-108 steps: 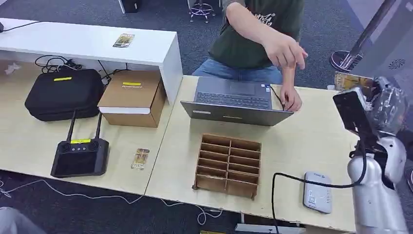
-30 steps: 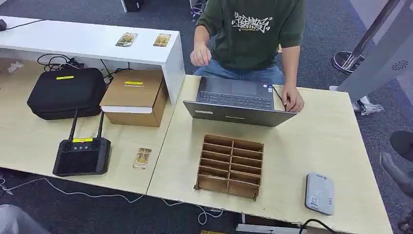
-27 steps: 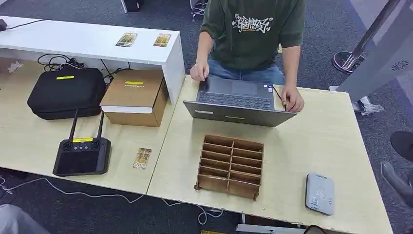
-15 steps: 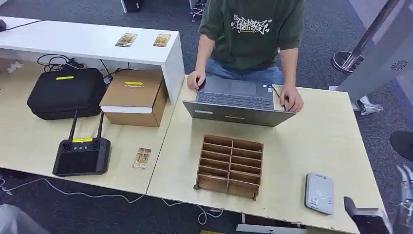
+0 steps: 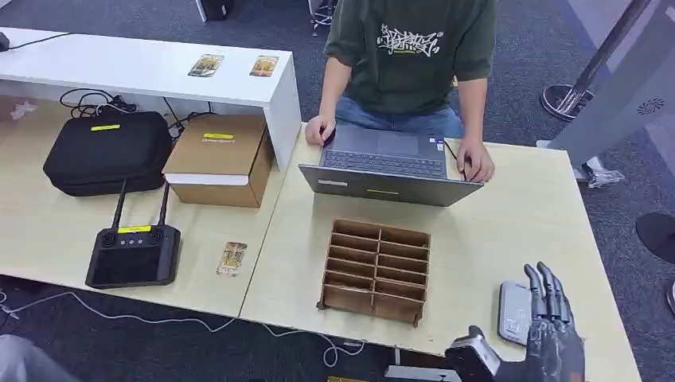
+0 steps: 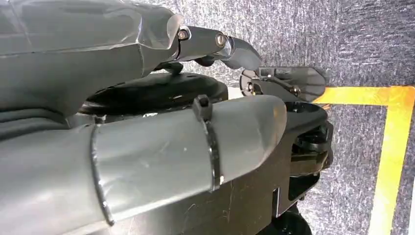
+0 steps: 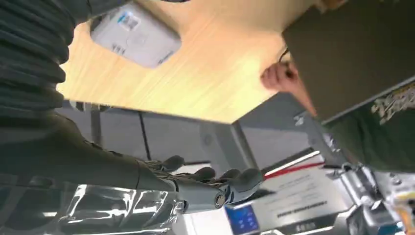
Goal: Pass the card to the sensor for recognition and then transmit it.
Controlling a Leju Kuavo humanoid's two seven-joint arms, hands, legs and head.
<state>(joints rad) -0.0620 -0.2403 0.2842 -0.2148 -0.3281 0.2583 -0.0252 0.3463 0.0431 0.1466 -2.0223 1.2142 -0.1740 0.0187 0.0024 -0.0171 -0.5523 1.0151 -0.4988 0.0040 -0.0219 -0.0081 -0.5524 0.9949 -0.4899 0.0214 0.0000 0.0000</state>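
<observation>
since half a second ago the right hand (image 5: 549,322) has come down at the table's near right corner, fingers straight and apart, holding nothing, just beside and partly over the grey sensor (image 5: 513,312). left hand (image 6: 230,46) hangs over carpet, fingers partly bent with nothing in them; whether it counts as closed i cannot tell. one card (image 5: 232,259) lies on the left table (image 5: 48,231) beside the black controller (image 5: 132,255), well apart from the sensor; two more cards (image 5: 204,65) lie on the white shelf (image 5: 119,68). wooden slotted rack (image 5: 374,270) stands between, before the laptop (image 5: 388,171) that a person (image 5: 410,56) touches.
</observation>
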